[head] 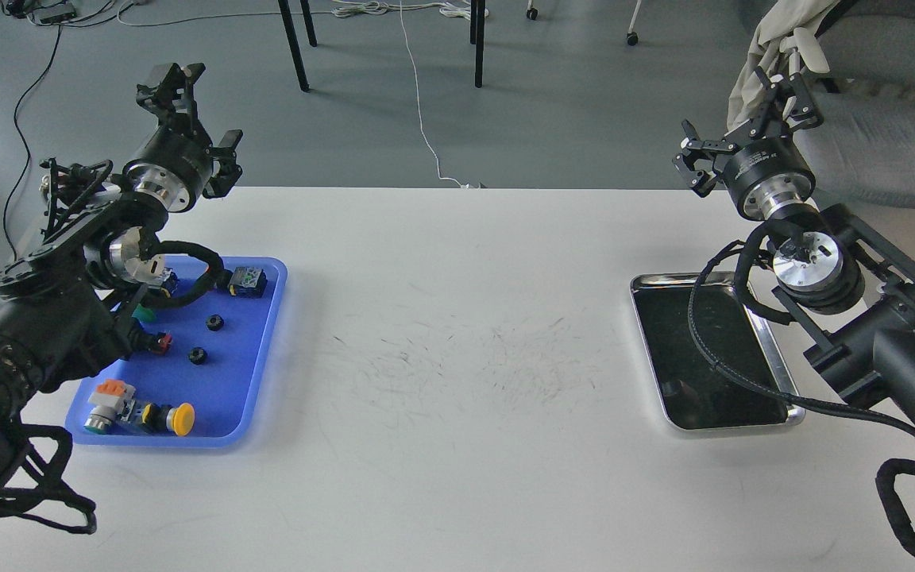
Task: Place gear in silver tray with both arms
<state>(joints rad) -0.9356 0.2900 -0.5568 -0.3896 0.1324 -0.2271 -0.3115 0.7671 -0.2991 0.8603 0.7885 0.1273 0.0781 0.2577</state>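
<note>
In the head view, our left gripper (187, 111) is raised above the far left corner of the worktop (457, 334), and its fingers look spread apart, holding nothing. Our right gripper (751, 127) hangs at the far right, also spread and empty. The gears lie in the blue tray (267, 349) at about 9 o'clock: two small black gears, one (214, 322) and another (198, 355), both flat, among other small parts. From the left gripper they lie toward 6 o'clock, near our body. The silver tray (648, 349) stands empty at 3 o'clock, its long axis running from 12 to 6. We judge that the left arm is much nearer to the gears, and the right arm to the silver tray.
</note>
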